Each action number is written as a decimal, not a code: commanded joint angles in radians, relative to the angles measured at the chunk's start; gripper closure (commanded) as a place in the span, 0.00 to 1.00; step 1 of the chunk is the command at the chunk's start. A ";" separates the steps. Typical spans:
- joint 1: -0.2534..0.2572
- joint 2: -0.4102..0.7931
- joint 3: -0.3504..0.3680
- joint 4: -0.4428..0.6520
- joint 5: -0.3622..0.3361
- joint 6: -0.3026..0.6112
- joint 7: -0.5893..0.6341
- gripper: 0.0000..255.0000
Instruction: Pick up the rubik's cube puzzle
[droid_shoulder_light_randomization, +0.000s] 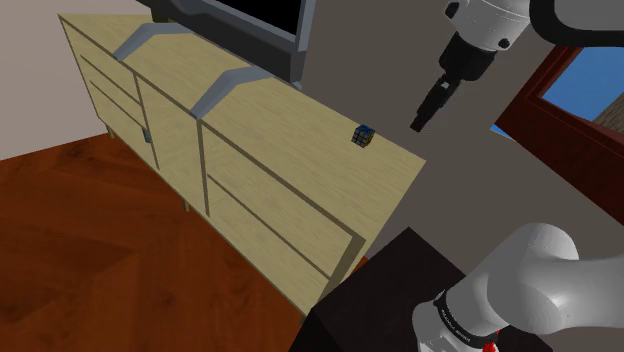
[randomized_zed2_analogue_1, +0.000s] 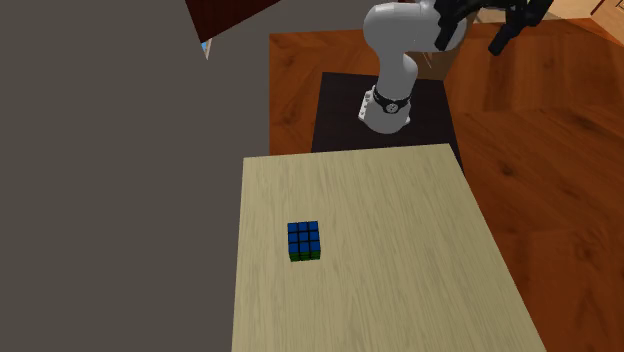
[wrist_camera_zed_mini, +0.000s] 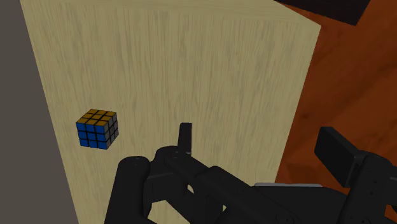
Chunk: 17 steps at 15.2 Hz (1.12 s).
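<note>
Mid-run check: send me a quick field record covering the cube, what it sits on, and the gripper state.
target: rubik's cube, with blue, green and orange faces showing
support: light wood sideboard top
position: cube lies near the edge beside the grey wall
gripper: gripper is open, holds nothing, and is raised in the air off to the side of the cube
contact: none
task state: cube not yet picked up

Second exterior view: bare bench (randomized_zed2_analogue_1: 400, 260) all round the cube (randomized_zed2_analogue_1: 304, 241) mid-frame; only the grey wall (randomized_zed2_analogue_1: 110, 200) at that view's left stands near.
</note>
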<state>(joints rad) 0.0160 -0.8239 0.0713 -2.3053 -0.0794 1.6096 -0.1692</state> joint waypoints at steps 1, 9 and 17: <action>0.000 0.000 0.000 0.000 0.000 0.000 0.000 0.00; -0.036 0.231 -0.119 0.031 -0.036 0.159 -0.105 0.00; -0.061 0.507 -0.223 0.140 -0.028 0.281 -0.216 0.00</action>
<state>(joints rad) -0.0421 -0.3613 -0.1371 -2.1863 -0.1103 1.8724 -0.3674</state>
